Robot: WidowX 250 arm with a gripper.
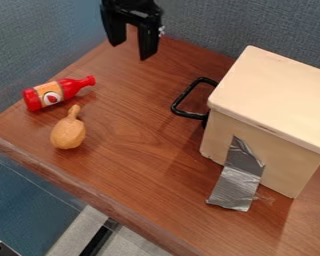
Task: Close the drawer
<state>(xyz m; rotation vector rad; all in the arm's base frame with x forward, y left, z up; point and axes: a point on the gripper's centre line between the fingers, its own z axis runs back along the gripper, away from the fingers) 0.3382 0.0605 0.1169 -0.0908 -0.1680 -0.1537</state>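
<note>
Drawer handle (186, 94) is jutting out lower right of the gripper (130, 51), whose empty jaws are gaping wide, presumably for pushing.

Glossy wood-grain table (136, 165) — crinkled, shiny metallic tape (237, 182) — smooth pale box (256, 150).

At 11 o'clock, the top edge crops the gripper (130, 50); at 3 o'clock, the right edge crops the box (269, 100). The box face at the handle (183, 102), toward 1 o'clock, is hidden, and any gap there cannot be determined. Between 7 and 8 o'clock, a dark object (1, 250) is cropped beyond identification.
</note>
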